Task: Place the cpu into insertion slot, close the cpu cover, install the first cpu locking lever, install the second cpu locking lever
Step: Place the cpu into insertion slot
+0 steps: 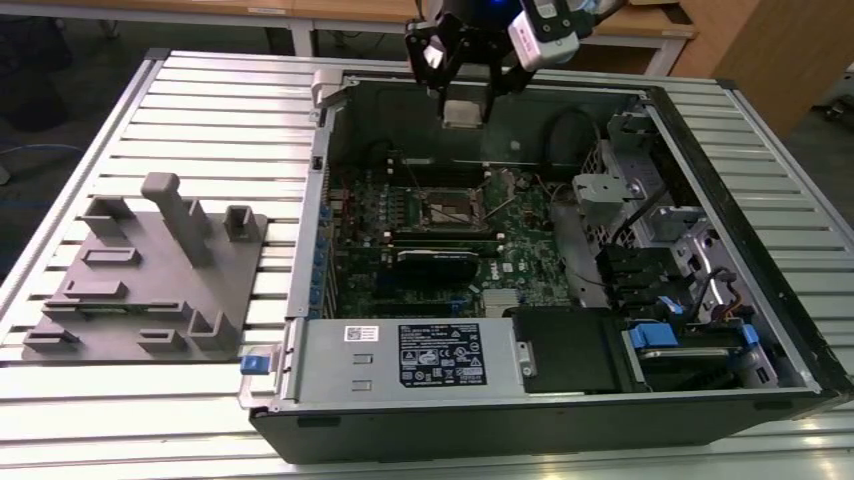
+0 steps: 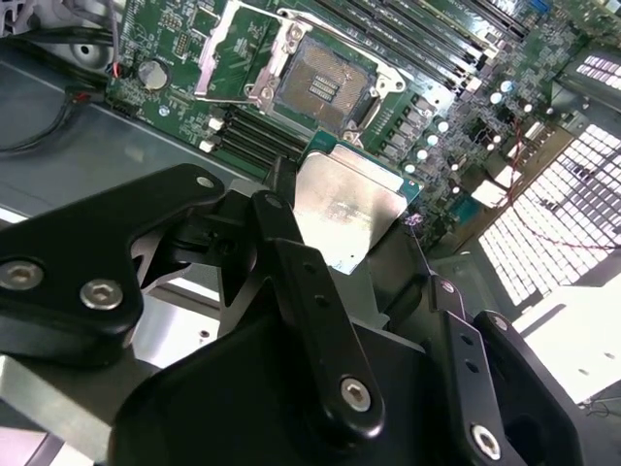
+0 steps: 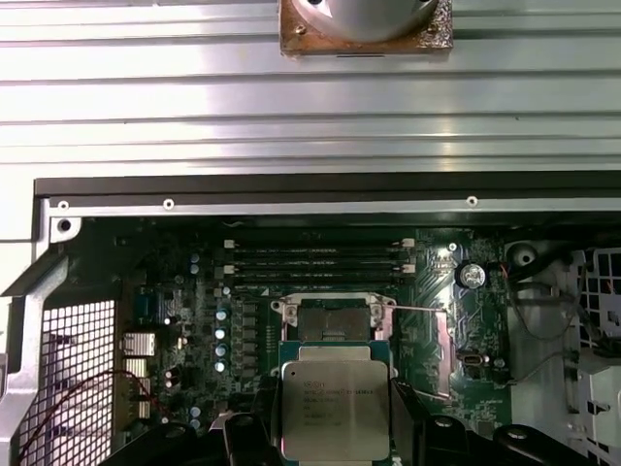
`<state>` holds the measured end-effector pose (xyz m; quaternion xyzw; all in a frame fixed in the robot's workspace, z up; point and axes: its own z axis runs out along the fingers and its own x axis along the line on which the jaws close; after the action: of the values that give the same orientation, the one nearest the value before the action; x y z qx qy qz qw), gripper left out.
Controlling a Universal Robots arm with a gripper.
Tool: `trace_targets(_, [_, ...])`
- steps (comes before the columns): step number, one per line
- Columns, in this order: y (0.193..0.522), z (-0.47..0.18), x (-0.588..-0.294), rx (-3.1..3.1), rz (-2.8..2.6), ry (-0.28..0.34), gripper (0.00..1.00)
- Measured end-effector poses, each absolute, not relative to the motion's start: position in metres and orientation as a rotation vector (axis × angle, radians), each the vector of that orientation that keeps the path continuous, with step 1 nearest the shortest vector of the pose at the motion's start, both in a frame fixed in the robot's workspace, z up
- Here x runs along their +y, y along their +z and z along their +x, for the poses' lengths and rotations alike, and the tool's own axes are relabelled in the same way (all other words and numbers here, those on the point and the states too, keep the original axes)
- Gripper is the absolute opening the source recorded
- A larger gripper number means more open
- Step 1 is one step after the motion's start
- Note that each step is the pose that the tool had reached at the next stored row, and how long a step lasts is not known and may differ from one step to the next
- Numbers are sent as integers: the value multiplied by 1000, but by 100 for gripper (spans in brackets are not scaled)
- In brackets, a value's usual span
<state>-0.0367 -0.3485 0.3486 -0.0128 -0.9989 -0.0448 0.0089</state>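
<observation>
Cpu (image 3: 335, 408) pinched by its edges in gripper (image 1: 465, 100), high over open computer case (image 1: 400, 400). Insertion slot (image 3: 333, 318) empty, down inside case. Second wrist view: cpu cover (image 2: 275, 53) tipped up beside slot. Exterior view: ribbed metal table (image 1: 200, 110), grey holder block (image 1: 147, 280) on exterior view's left, wooden desk (image 1: 641, 30) behind.

Silver cpu (image 3: 335, 408) between the tool's (image 3: 335, 432) black fingers (image 3: 254, 443), near the uncovered insertion slot (image 3: 333, 318).
</observation>
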Motion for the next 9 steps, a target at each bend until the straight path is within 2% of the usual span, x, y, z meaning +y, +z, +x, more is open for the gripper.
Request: trace_targets(9, [346, -37, -349, -3121, -40, -141, 54])
